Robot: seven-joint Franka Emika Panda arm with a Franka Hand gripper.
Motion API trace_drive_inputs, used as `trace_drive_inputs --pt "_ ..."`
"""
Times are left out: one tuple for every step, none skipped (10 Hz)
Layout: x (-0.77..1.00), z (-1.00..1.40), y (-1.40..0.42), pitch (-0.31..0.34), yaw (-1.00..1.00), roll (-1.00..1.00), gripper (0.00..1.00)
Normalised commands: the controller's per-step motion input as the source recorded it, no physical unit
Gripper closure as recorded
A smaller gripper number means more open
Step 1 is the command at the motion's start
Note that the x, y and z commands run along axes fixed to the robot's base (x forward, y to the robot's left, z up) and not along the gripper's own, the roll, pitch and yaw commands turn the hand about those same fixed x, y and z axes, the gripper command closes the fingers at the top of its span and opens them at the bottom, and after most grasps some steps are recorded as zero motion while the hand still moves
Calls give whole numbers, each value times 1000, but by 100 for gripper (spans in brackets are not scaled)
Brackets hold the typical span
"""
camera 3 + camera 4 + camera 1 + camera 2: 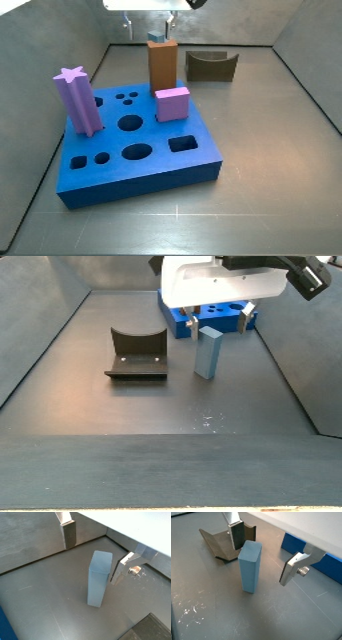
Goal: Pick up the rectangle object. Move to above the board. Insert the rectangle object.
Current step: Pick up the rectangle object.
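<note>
Two fingers (263,554) spread wide straddle the upright rectangle object (249,566), touching neither side.

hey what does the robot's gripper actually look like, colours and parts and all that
The gripper has a white, blocky body, seen in a side view over the floor near the board. Its two fingers are flat silver metal plates with dark pads on their inner faces. One finger carries a small round screw on a stepped bracket. No markings are visible.
</note>
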Motion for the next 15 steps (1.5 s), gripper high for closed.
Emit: trace_drive_inputs --pt "-209 -177 0 0 497 -234 0" --pt "-63 -289 0 -69 980 -251 0" --pt "0 -294 0 0 1000 -120 0" --pt "0 -283 0 0 1000 -123 0" --pt "-109 -43 0 -183 726 -180 0" --pt "0 -17 0 0 0 -34 0" --pt "49 -269 351 0 389 -814 0" --pt "80 -200 269 0 426 -851 0" --pt "0 0 -23 0 0 0 0" --pt "309 -234 -291 0 -17 0 0" --pt "431 -371 -229 0 -91 0 0" --pt "0 0 0 0 -14 0 0" --pt "0 -17 0 0 11 0 0" --pt "223 -260 220 0 477 -423 0" --pt "0 0 0 0 0 0 100"
